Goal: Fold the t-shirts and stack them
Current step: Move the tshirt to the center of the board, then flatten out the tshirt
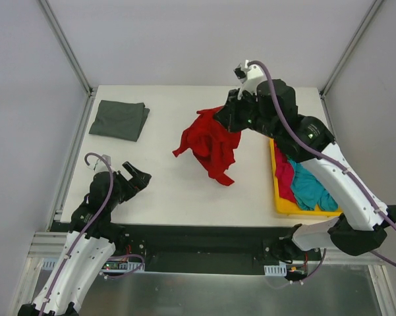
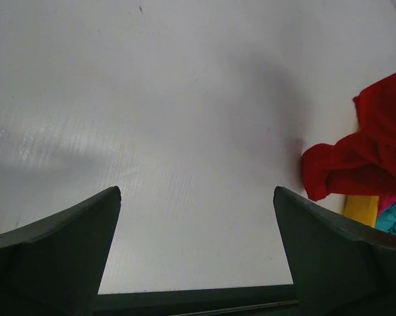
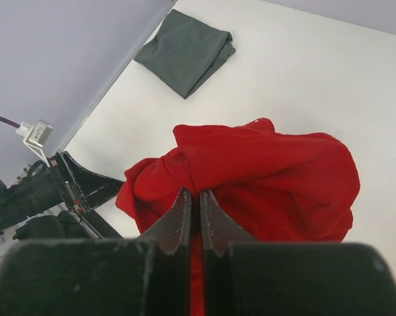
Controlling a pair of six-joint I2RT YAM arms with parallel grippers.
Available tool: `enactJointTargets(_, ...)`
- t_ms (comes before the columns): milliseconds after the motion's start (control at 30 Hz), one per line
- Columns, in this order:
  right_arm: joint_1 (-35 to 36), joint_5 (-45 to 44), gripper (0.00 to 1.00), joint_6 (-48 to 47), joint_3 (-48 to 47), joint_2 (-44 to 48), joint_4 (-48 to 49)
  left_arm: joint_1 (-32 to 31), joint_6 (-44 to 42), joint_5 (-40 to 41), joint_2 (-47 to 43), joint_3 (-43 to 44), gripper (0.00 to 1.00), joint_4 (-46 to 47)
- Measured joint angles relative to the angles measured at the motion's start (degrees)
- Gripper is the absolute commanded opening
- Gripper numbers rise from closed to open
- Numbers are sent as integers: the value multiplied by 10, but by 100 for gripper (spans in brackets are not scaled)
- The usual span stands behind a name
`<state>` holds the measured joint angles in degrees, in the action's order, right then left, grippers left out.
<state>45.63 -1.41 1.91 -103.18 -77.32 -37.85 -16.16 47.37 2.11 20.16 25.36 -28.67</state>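
Right fingers pinch red t-shirt; top view hides grip.

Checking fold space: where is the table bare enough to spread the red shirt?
Bare: the middle between the folded grey t-shirt and the red t-shirt, and the near strip from the left end effector to the yellow tray. Crowded: far right, where the right end effector pinches the red t-shirt.

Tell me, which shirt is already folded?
The grey shirt at the far left. The red shirt is bunched in the right hand.
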Motion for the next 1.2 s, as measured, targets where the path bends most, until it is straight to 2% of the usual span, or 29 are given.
enactJointTargets(167, 26, -21, 1, -11, 61, -10, 36, 0, 10, 0, -3, 0, 99, -12)
enactJointTargets(300, 51, -29, 3, -3, 207, -10, 111, 0, 17, 0, -5, 2, 99, -23)
enactJointTargets(333, 56, -29, 13, 0, 237, -11, 125, 0, 19, 1, -5, 2, 99, -25)
enactJointTargets(433, 72, -30, 57, 11, 329, -27, 152, 0, 27, 12, -4, 3, 99, -37)
enactJointTargets(533, 77, -46, 83, 14, 345, -55, 149, 0, 35, 16, 3, 3, 99, -46)
enactJointTargets(633, 76, -90, 98, 12, 345, -55, 149, 0, 44, 16, 26, 3, 99, -47)
enactJointTargets(733, 76, -143, 96, 11, 365, -28, 158, 0, 48, 15, 61, 3, 99, -47)
enactJointTargets(933, 75, -281, 96, 54, 488, 117, 155, 0, 51, 8, 143, 4, 99, -21)
enactJointTargets(1033, 74, -313, 96, 79, 545, 181, 150, 0, 51, 3, 191, 4, 95, 15)
enactJointTargets(1200, 74, -327, 96, 115, 623, 262, 138, 0, 50, -24, 314, 14, 79, 75)
